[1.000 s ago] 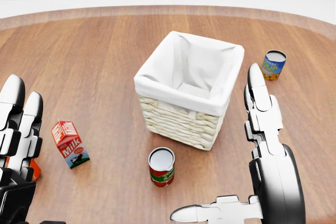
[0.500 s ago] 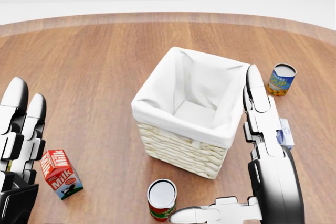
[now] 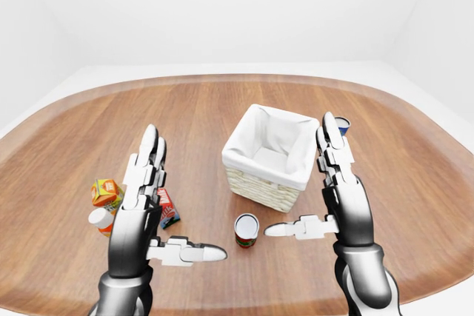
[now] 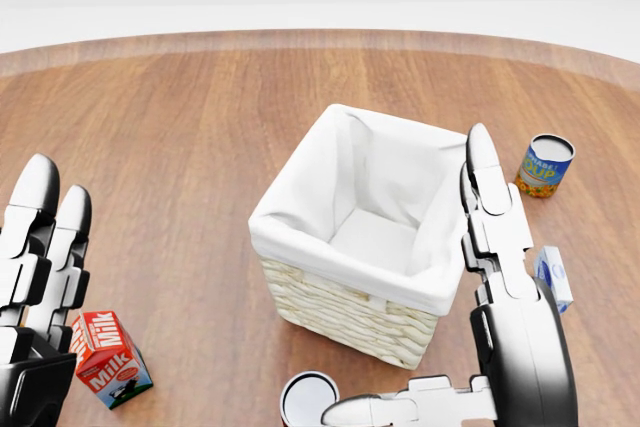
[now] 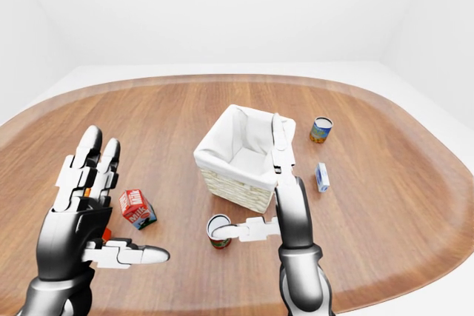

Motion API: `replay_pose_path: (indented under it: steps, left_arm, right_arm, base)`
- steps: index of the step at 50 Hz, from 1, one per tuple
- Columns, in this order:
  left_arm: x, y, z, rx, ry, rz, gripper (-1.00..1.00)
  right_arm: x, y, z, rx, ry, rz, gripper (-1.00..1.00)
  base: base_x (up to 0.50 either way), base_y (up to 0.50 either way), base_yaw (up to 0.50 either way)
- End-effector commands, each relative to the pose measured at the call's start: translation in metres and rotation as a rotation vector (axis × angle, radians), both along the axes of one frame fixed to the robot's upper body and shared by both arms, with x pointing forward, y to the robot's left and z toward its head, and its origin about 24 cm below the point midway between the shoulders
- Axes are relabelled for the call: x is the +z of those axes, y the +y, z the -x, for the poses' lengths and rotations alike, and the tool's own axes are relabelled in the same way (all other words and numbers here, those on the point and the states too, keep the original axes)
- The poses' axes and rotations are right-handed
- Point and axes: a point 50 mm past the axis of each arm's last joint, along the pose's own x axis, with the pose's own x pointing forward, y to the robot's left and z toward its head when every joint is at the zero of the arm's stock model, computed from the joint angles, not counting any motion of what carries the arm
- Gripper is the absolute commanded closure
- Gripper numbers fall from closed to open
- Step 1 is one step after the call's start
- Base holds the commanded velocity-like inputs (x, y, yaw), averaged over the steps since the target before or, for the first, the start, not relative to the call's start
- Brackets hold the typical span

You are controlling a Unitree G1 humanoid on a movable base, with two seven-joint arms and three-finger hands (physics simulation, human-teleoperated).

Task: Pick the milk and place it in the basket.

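Note:
The milk [image 4: 108, 359] is a small red carton with white lettering, standing on the wooden table [image 4: 180, 117] at the lower left of the head view. My left hand [image 5: 124, 199] hovers open just left of and above it, fingers spread, touching nothing. The wicker basket [image 4: 335, 312] with a white cloth lining stands in the middle, nothing in it. My right hand [image 3: 300, 179] is open beside the basket's right side, fingers up and thumb pointing left. In the left-eye view my left hand hides part of the milk.
A red and green can [image 5: 219, 231] stands just below the basket. To the basket's right are a blue soup can [image 4: 545, 165] and a small blue and white box [image 4: 553, 277]. An orange carton [image 3: 106, 192] and a white-capped bottle [image 3: 100, 220] sit left of the milk.
The whole head view has shifted: basket, milk and cans slide down the picture and look nearer, so the camera has moved. Both hands keep the same open pose.

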Motion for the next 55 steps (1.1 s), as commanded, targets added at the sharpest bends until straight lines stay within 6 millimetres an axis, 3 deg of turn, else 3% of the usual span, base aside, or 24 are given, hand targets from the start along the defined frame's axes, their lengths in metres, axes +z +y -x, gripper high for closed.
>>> replay_pose_path:
  steps: [1, 13, 21, 22, 27, 34, 38, 44, 49, 55]
  left_arm:
    - [-0.003, -0.001, -0.001, -0.003, 0.016, -0.004, -1.0]
    - [0.0, 0.006, -0.008, 0.045, -0.011, -0.028, -1.0]
    - [-0.001, 0.032, -0.035, 0.208, -0.036, -0.082, -1.0]
    - [-0.003, 0.042, -0.043, 0.287, -0.032, -0.12, -1.0]
    - [0.003, 0.057, -0.053, 0.353, -0.048, -0.225, -1.0]
    - [-0.024, 0.066, -0.074, 0.493, 0.073, -0.475, -1.0]
    - [-0.035, 0.06, -0.093, 0.485, 0.109, -0.565, -1.0]
    - [-0.02, 0.042, -0.102, 0.409, 0.048, -0.607, -1.0]
    - [0.0, 0.023, -0.1, 0.259, -0.011, -0.58, -1.0]
    - [-0.002, 0.02, -0.094, 0.24, -0.007, -0.549, -1.0]
  right_arm:
    - [0.001, 0.001, 0.001, 0.006, -0.005, 0.0, -1.0]
    - [0.003, 0.0, 0.002, -0.006, -0.016, -0.003, -1.0]
    - [0.005, -0.002, 0.003, -0.003, -0.021, -0.013, -1.0]
    - [0.004, -0.002, 0.002, -0.003, -0.017, -0.017, -1.0]
    - [0.005, -0.002, 0.002, -0.001, -0.022, -0.021, -1.0]
    - [0.006, -0.003, 0.001, -0.002, -0.024, -0.027, -1.0]
    - [0.012, -0.007, 0.006, -0.009, -0.047, -0.027, -1.0]
    - [0.014, -0.01, 0.006, -0.014, -0.058, -0.034, -1.0]
    - [0.017, -0.012, 0.007, -0.016, -0.071, -0.036, -1.0]
    - [0.018, -0.015, 0.007, -0.03, -0.076, -0.029, -1.0]
  base:
    - [0.26, 0.0, 0.0]
    - [0.23, 0.0, 0.0]
    - [0.0, 0.0, 0.0]
    - [0.0, 0.0, 0.0]
    - [0.0, 0.0, 0.0]
    - [0.0, 0.0, 0.0]
    - [0.0, 0.0, 0.0]
    - [0.0, 0.0, 0.0]
    - [0.0, 0.0, 0.0]
    - [0.0, 0.0, 0.0]
